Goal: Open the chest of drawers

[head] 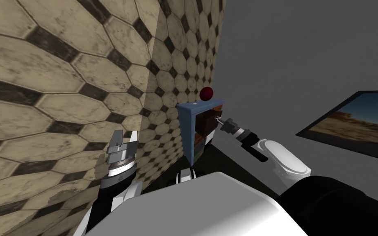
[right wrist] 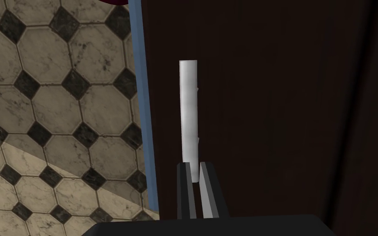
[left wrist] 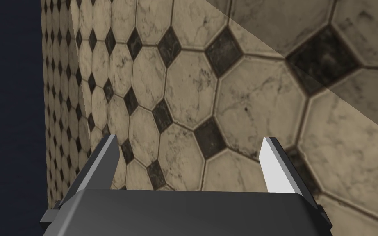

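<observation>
A small blue chest of drawers [head: 189,131] with dark brown fronts stands at centre frame against the beige octagon-tiled wall [head: 61,82], with a dark red ball [head: 206,93] on top. The right gripper [right wrist: 193,166] is clamped on a drawer's pale grey bar handle [right wrist: 188,114]. At lower left, the left gripper [head: 123,137] has its fingers apart beside the wall. A framed landscape picture [head: 356,123] is at the right edge.

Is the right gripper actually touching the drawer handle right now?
Touching. In the right wrist view the right gripper clamps the near end of the white handle, fingers pressed on both sides.
</observation>
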You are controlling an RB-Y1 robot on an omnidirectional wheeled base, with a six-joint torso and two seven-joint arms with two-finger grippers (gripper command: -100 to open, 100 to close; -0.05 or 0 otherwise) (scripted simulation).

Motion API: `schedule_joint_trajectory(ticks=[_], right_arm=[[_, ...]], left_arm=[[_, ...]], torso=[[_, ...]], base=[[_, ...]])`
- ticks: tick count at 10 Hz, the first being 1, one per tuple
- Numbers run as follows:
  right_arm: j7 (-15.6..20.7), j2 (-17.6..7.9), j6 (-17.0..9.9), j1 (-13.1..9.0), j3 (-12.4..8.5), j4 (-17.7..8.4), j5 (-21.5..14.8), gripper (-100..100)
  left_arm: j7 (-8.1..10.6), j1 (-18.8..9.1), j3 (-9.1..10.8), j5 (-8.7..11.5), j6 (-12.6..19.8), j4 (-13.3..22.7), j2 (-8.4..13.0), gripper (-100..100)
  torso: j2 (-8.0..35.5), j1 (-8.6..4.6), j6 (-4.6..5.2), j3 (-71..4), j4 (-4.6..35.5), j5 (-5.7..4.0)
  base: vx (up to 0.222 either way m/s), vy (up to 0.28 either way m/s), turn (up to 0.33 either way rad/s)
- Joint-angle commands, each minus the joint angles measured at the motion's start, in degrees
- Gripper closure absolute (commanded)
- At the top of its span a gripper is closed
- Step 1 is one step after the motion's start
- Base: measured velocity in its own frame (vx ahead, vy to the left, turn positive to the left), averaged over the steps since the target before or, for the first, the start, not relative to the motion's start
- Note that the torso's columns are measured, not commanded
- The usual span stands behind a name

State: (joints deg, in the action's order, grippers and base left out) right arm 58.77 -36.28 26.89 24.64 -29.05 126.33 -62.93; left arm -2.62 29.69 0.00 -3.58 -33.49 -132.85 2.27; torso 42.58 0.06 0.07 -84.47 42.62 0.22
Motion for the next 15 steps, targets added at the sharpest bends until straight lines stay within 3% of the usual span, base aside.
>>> schedule_joint_trajectory(ticks=[1, 2, 3, 4, 15], right_arm=[[0.0, 0.1, 0.1, -0.4, -0.8, 0.9, 0.6, 100], [1.2, -1.5, 0.6, 0.6, -0.9, 0.1, 3.2, -100], [2.4, -3.1, 0.7, 1.4, -1.7, -0.2, 4.8, -100], [2.4, -3.1, 0.7, 1.4, -1.7, -0.2, 6.2, -100], [9.3, -13.0, 1.1, 5.6, -6.1, -2.1, 22.8, -100]], left_arm=[[0.0, 0.0, 0.0, 0.0, 0.0, 0.0, 0.0, 0], [0.0, 0.0, 0.0, 0.0, 0.0, 0.0, 0.0, 0], [0.0, 0.0, 0.0, 0.0, 0.0, 0.0, 0.0, 0], [0.0, 0.0, -0.01, 0.0, 0.0, 0.0, 0.0, 0], [0.0, 0.0, -0.01, 0.0, 0.0, 0.0, 0.0, 0]], torso=[[0.1, -0.04, 0.05, 0.1, 0.1, -0.02], [0.3, -0.19, 0.1, 0.2, 0.2, -0.02], [-0.2, 0.08, 0.02, 0.0, -0.1, -0.07], [-0.7, 0.37, -0.06, -0.4, -0.4, -0.06], [-0.3, -0.07, -0.08, -0.1, -0.3, -0.23]], base=[[-0.189, -0.122, -0.058], [-0.066, -0.05, -0.078], [0.067, 0.052, -0.106], [0.08, 0.076, -0.049], [0.03, 0.034, -0.054]])
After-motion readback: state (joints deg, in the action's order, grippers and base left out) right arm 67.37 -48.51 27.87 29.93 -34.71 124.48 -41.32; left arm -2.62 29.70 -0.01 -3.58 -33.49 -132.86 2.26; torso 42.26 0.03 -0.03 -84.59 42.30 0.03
